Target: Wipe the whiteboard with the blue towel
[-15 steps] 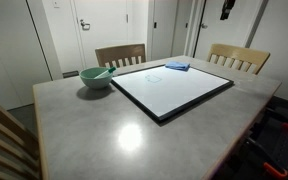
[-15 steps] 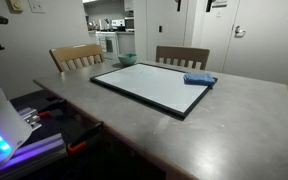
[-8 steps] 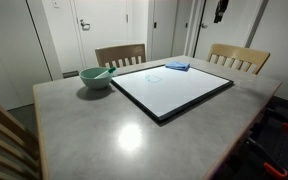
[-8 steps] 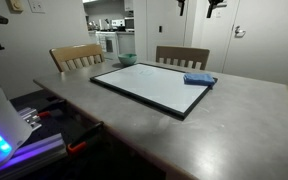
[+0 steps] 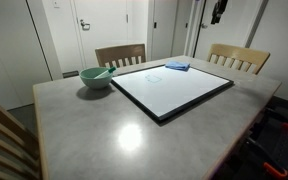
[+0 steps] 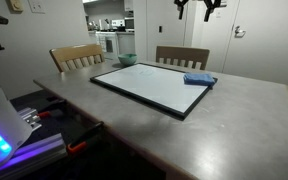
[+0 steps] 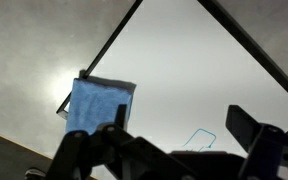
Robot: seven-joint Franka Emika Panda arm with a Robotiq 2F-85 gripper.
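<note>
On grey table (image 5: 84, 130): whiteboard (image 5: 170, 91), blue towel (image 5: 177, 66)

Gripper (image 5: 217, 10) has drifted left along the top edge (a slight shift only). In an exterior view its fingers (image 6: 212, 6) now dip further into frame.

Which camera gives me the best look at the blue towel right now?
The wrist view: the blue towel is largest there, lying flat at a corner of the whiteboard. Both exterior views show the towel only as a small blue patch on the board.
</note>
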